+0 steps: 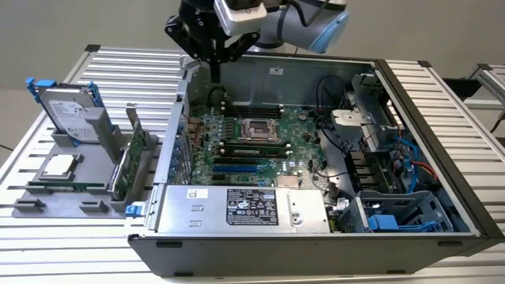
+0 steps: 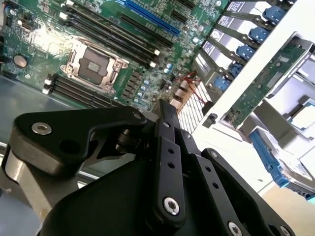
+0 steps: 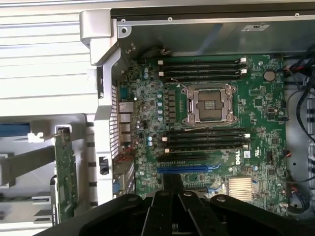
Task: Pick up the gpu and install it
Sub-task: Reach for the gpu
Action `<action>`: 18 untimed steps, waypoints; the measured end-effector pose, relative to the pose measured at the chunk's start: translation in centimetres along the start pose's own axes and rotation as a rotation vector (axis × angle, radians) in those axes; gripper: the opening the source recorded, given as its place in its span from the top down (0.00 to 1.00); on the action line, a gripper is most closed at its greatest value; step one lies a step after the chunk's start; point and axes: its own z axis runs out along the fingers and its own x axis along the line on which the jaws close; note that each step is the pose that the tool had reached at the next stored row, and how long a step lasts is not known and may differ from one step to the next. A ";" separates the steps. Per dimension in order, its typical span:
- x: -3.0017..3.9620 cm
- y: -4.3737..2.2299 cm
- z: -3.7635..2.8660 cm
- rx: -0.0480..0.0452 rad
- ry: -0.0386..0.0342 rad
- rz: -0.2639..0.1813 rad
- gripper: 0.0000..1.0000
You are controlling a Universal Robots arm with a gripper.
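Observation:
The gpu (image 1: 126,165) stands on edge in a grey holder (image 1: 75,183) at the exterior view's left, just outside the open computer case (image 1: 410,118). Its green board faces out and its silver bracket points up. In both wrist views the gpu (image 3: 63,169) (image 2: 258,93) shows as a thin green strip beyond the case wall. My gripper (image 1: 214,78) hangs above the case's far corner nearest the holder, over the motherboard (image 1: 252,139), well apart from the card. The gripper (image 2: 165,105) (image 3: 172,181) is shut with nothing between its fingers.
A silver hard drive (image 1: 67,112) in a blue frame and a processor (image 1: 61,167) share the holder. Inside the case are the empty processor socket (image 3: 206,103), memory slots, a blue card slot (image 3: 189,170), the power supply (image 1: 245,207), cables and a blue drive cage (image 1: 394,219).

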 end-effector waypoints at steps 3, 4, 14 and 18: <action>0.63 -0.05 -0.02 0.0001 0.0000 0.000 1.00; 0.83 -0.06 -0.02 0.0000 0.0000 0.000 1.00; 2.94 -0.21 -0.07 0.0000 0.0001 0.000 1.00; 3.88 -0.28 -0.09 0.0000 0.0000 0.000 1.00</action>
